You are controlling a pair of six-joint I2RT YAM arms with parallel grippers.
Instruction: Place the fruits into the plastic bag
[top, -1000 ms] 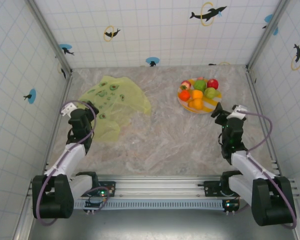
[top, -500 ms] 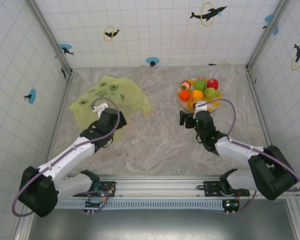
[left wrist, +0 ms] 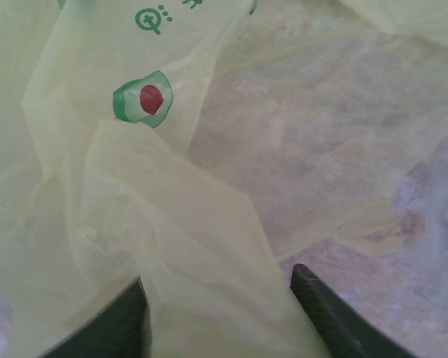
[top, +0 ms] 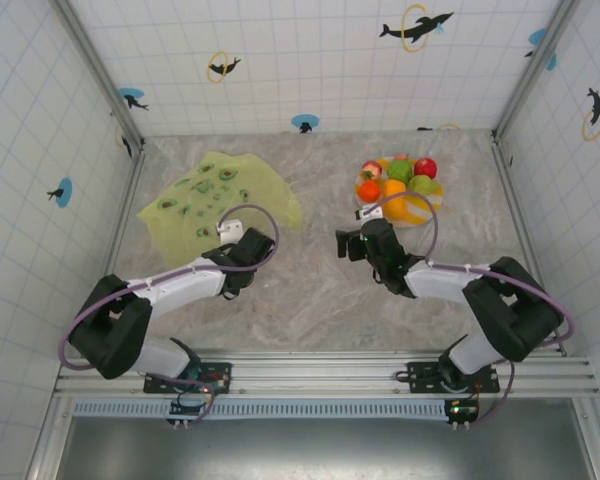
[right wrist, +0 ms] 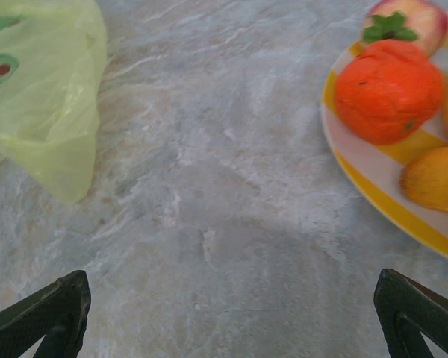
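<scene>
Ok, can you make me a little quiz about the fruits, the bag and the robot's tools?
1. Where do the fruits sit?
2. What lies in the gap of the left tool? A) the bag B) an orange C) a spoon
3. True or false: the right tool is squeezed shut.

Key:
1. On the striped plate.
2. A.
3. False. It stands wide open above the table.
</scene>
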